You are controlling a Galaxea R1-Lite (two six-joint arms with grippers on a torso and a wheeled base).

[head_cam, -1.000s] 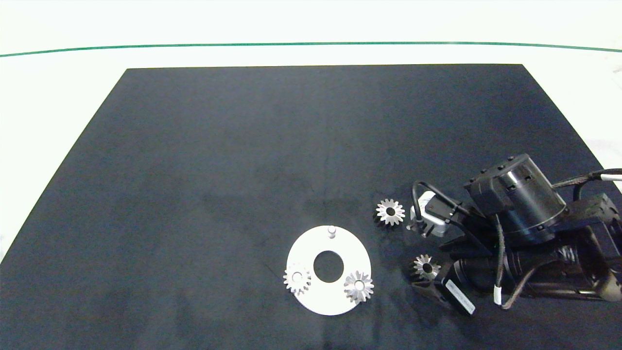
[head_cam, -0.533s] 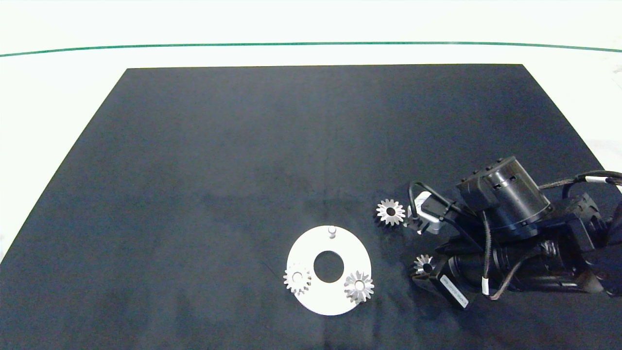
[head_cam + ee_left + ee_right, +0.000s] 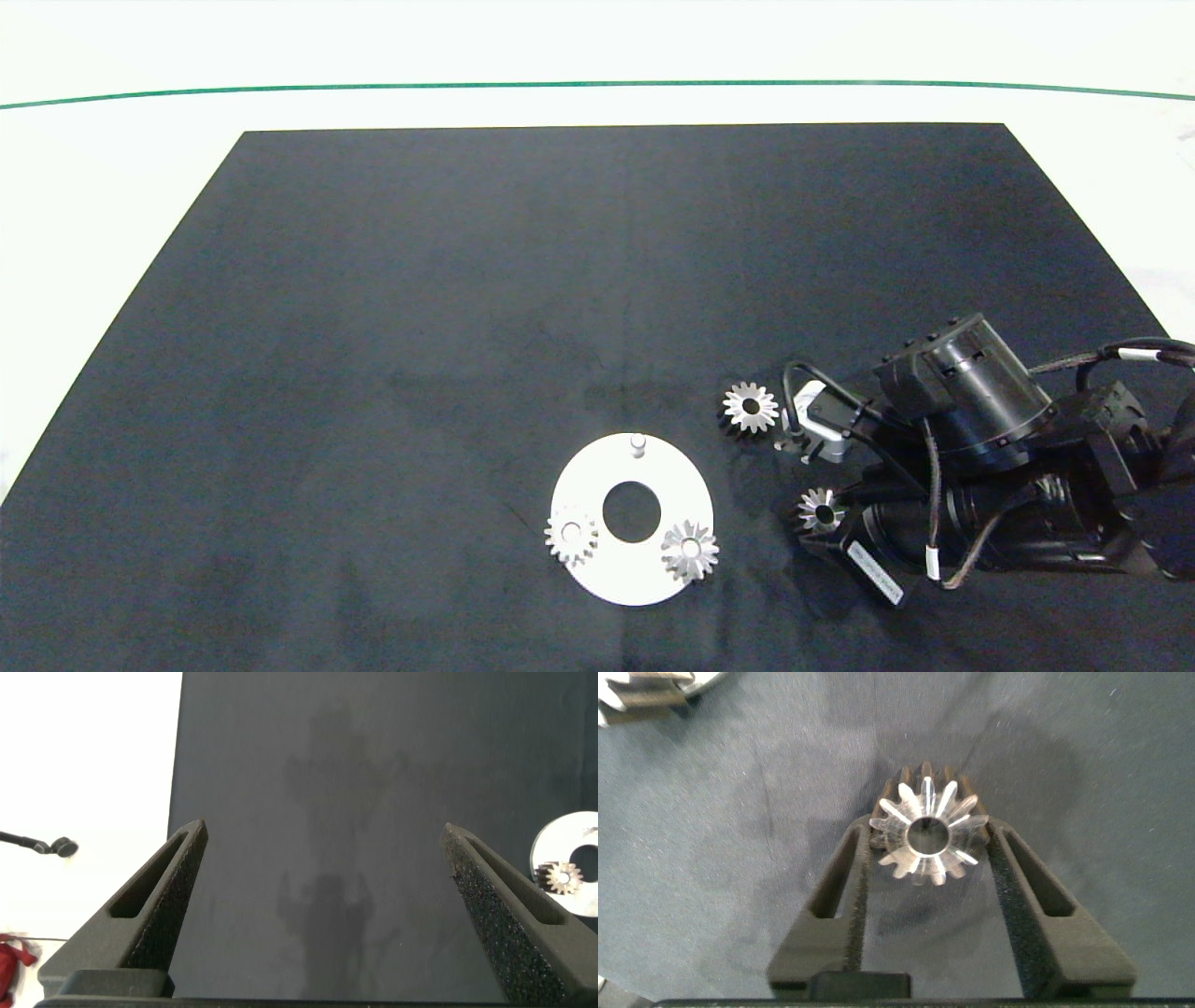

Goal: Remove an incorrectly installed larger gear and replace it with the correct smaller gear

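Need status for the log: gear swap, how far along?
Done: the wider fine-toothed silver gear lies loose on the black mat, and the top peg of the white round plate is bare.
In hand: the right gripper has its fingers closed on the narrower chunky-toothed silver gear, not yet lifted.
Left: lift it and seat it on that peg.
The left gripper hangs open, idle.

A white table [image 3: 579, 47] carried a dark mat [image 3: 467, 280]. On the mat lay a white disc [image 3: 597, 569] (well apart from the right gripper [image 3: 810, 523]), the smaller gear [image 3: 820, 511] between its fingers, and the larger gear [image 3: 750, 407] just beyond.
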